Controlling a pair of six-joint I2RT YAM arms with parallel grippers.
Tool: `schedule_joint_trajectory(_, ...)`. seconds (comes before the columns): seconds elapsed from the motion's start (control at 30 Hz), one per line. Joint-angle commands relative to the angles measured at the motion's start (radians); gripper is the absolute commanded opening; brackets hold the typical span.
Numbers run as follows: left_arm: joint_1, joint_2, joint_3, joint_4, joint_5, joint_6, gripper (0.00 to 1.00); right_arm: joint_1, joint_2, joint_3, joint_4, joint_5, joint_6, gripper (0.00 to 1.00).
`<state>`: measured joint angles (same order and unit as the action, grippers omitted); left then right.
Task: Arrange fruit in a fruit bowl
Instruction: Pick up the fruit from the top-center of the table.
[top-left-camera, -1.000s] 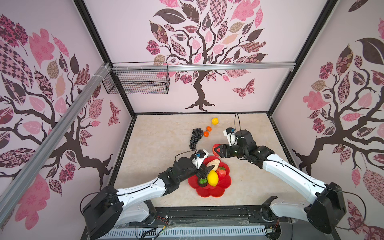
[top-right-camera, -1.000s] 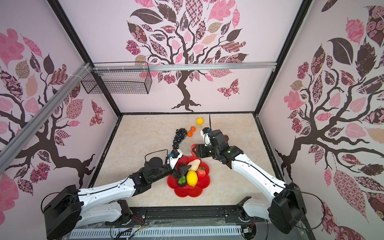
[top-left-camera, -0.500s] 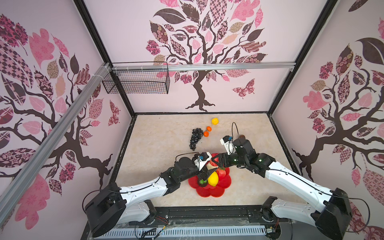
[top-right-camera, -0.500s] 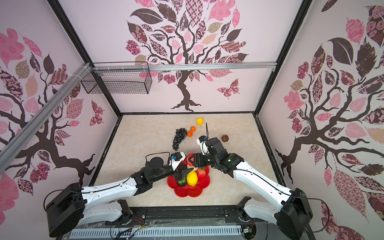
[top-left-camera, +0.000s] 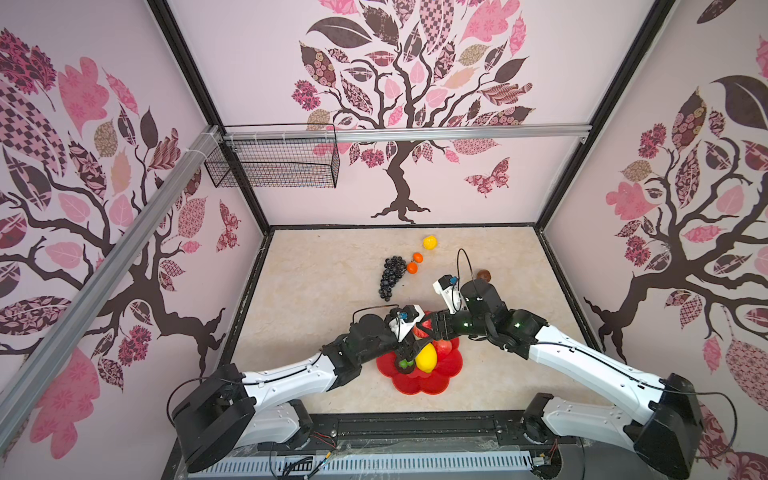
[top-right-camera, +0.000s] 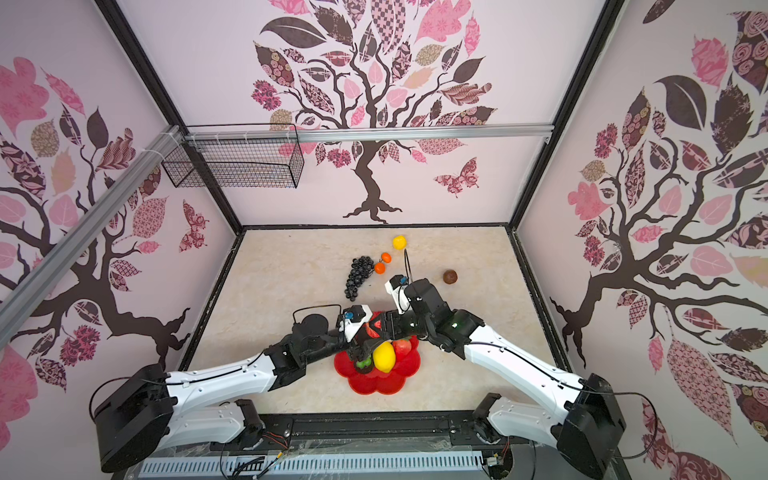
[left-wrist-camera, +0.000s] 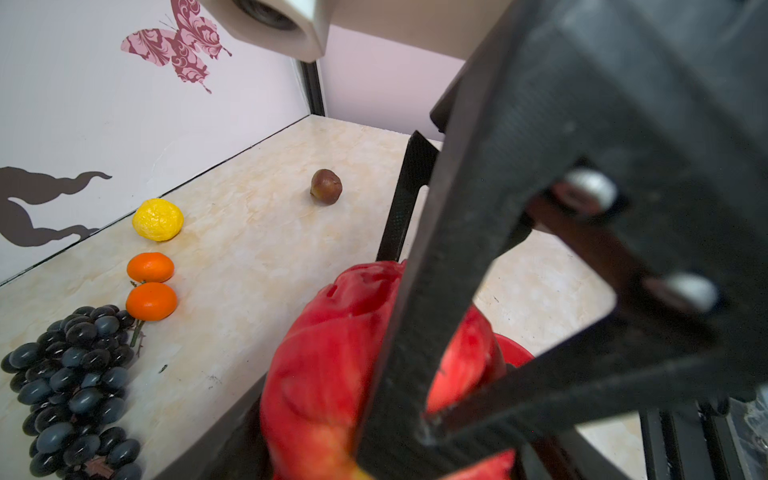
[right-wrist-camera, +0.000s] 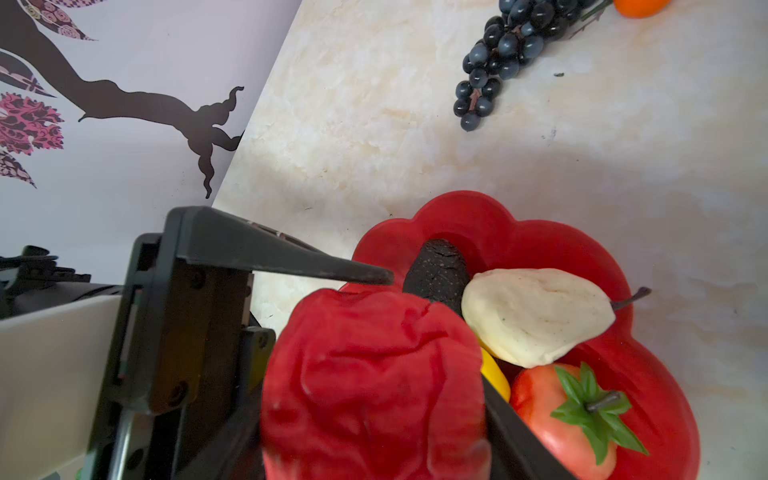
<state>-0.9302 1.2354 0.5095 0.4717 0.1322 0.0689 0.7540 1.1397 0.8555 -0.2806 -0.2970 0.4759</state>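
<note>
Right gripper (top-left-camera: 431, 326): jaws closed on the red apple (right-wrist-camera: 374, 386), one finger on each flank, holding it clear above the far rim of the fruit bowl (top-left-camera: 442, 384). Judged purpose: a handover to the left gripper.

The bowl sits on the desk (top-left-camera: 324, 291) near its front edge, about mid-width. It holds a lemon (top-left-camera: 427, 358), cream pear (right-wrist-camera: 536, 316), dark avocado (right-wrist-camera: 438, 270) and a red fruit with green calyx (right-wrist-camera: 577, 411).

Left gripper (top-left-camera: 409, 353): jaws spread, the apple held by the right gripper between them, tips well above the bowl's far part. It is probably there to take the apple from the right gripper; contact cannot be confirmed.

Outstanding on the desk, towards the back edge: grape bunch (top-left-camera: 390, 276), two oranges (top-left-camera: 412, 268), a yellow fruit (top-left-camera: 430, 242) and a brown fruit (top-right-camera: 450, 276).

The arms are close-set over the bowl; collision risk noted.
</note>
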Motion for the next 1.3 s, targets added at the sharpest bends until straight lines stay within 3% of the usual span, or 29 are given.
schedule_joint_trajectory(0.0, -0.002, 0.007, 0.027, 0.024, -0.014, 0.001, 0.75, 0.011, 0.007, 0.005, 0.026, -0.017, 0.012, 0.65)
schedule_joint_trajectory(0.33, -0.002, 0.003, 0.009, 0.067, -0.016, -0.039, 0.53, 0.015, 0.02, -0.003, 0.034, 0.019, 0.006, 0.71)
schedule_joint_trajectory(0.4, -0.002, 0.001, 0.004, 0.076, -0.018, -0.052, 0.52, 0.016, 0.02, -0.003, 0.037, 0.024, 0.007, 0.79)
schedule_joint_trajectory(0.47, -0.001, -0.004, 0.0, 0.078, -0.034, -0.074, 0.53, 0.013, 0.013, -0.004, 0.042, 0.001, 0.006, 0.96)
schedule_joint_trajectory(0.53, 0.007, -0.016, -0.008, 0.077, -0.037, -0.11, 0.53, 0.002, 0.009, 0.026, -0.006, 0.013, -0.006, 1.0)
schedule_joint_trajectory(0.73, 0.152, -0.089, -0.074, 0.115, 0.066, -0.393, 0.52, -0.187, -0.106, -0.013, 0.046, -0.086, -0.011, 0.98)
schedule_joint_trajectory(1.0, 0.314, -0.183, -0.136, 0.111, 0.25, -0.759, 0.53, -0.191, -0.184, -0.132, 0.213, -0.108, -0.098, 0.88)
schedule_joint_trajectory(1.17, 0.328, -0.182, -0.146, 0.145, 0.372, -0.893, 0.53, -0.18, -0.152, -0.211, 0.376, -0.209, -0.029, 0.76)
schedule_joint_trajectory(1.27, 0.33, -0.17, -0.155, 0.193, 0.434, -0.947, 0.53, -0.13, -0.145, -0.226, 0.411, -0.197, -0.059, 0.72)
